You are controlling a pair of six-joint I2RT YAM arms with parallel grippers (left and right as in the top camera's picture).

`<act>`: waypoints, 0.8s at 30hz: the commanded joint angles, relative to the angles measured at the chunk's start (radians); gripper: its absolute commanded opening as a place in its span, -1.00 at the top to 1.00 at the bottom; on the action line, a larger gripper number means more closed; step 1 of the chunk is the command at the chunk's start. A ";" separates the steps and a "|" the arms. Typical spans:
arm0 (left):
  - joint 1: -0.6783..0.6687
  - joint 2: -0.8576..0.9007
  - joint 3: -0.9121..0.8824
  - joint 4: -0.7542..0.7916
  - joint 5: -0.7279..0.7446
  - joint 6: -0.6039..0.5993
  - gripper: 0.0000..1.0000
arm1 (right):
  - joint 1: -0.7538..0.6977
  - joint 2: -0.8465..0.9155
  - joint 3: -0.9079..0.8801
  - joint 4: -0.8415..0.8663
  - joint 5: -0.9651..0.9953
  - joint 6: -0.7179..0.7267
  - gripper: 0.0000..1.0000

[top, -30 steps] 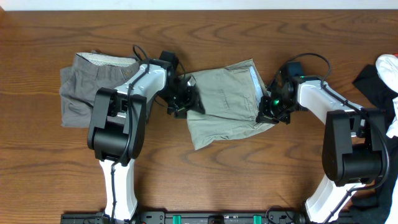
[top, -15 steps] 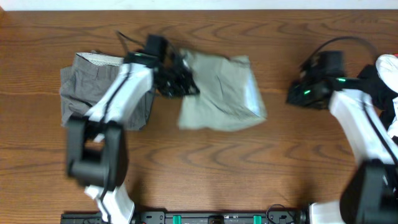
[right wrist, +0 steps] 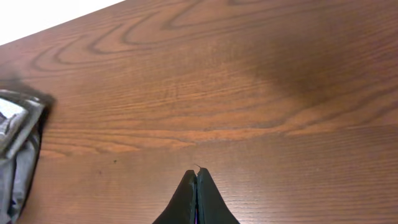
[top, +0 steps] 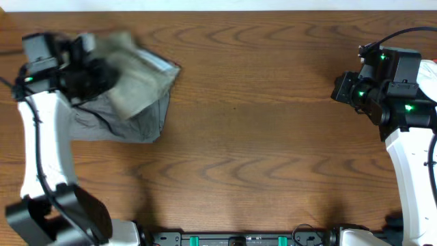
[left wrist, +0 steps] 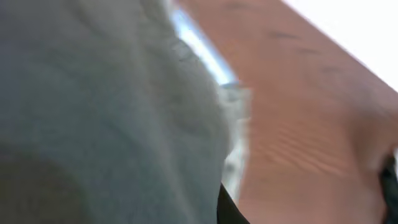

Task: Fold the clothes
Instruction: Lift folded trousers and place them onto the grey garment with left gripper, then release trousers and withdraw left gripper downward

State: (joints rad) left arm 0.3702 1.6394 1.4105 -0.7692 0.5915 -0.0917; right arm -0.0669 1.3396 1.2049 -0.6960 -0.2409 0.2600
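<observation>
The light khaki-grey shorts [top: 140, 72], folded and blurred, hang at the table's far left with my left gripper [top: 95, 72] shut on their edge. They hover partly over the darker grey shorts [top: 136, 119], which lie flat beneath. In the left wrist view the khaki cloth [left wrist: 106, 112] fills most of the picture, its pale blue waistband [left wrist: 199, 43] shows, and one black fingertip [left wrist: 227, 208] peeks out below. My right gripper [top: 339, 89] is raised at the far right; its fingers [right wrist: 196, 177] are shut together over bare wood with nothing in them.
Brown wooden table [top: 259, 137] between the arms. A bit of white cloth [top: 431, 66] shows at the right edge behind the right arm. Dark and pale cloth [right wrist: 15, 149] lies at the left edge of the right wrist view.
My left gripper closed on the khaki shorts and carried them from the table's middle to the far left, over the darker grey shorts. The right arm drew back to the right and up.
</observation>
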 commanded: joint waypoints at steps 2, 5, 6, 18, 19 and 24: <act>0.085 0.090 -0.092 -0.015 -0.043 0.039 0.88 | 0.003 -0.004 0.004 0.002 -0.018 0.024 0.97; 0.116 0.141 -0.138 -0.053 -0.044 0.039 0.88 | 0.003 -0.005 0.004 0.004 -0.018 0.024 0.98; 0.123 0.154 -0.149 -0.065 -0.051 0.039 0.81 | 0.003 -0.005 0.004 0.003 -0.019 0.024 0.97; 0.171 -0.002 -0.073 -0.304 -0.084 0.038 -0.97 | 0.003 -0.004 0.004 -0.002 -0.022 0.024 0.98; 0.171 -0.039 -0.056 -0.328 -0.085 0.047 -0.96 | 0.003 -0.004 0.004 -0.001 -0.022 0.023 0.97; 0.172 -0.248 0.063 -0.406 -0.083 0.117 -0.96 | 0.003 -0.007 0.005 0.011 -0.069 -0.027 0.86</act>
State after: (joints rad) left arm 0.5388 1.5330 1.3830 -1.1484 0.5087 -0.0422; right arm -0.0669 1.3399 1.2049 -0.6933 -0.2607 0.2691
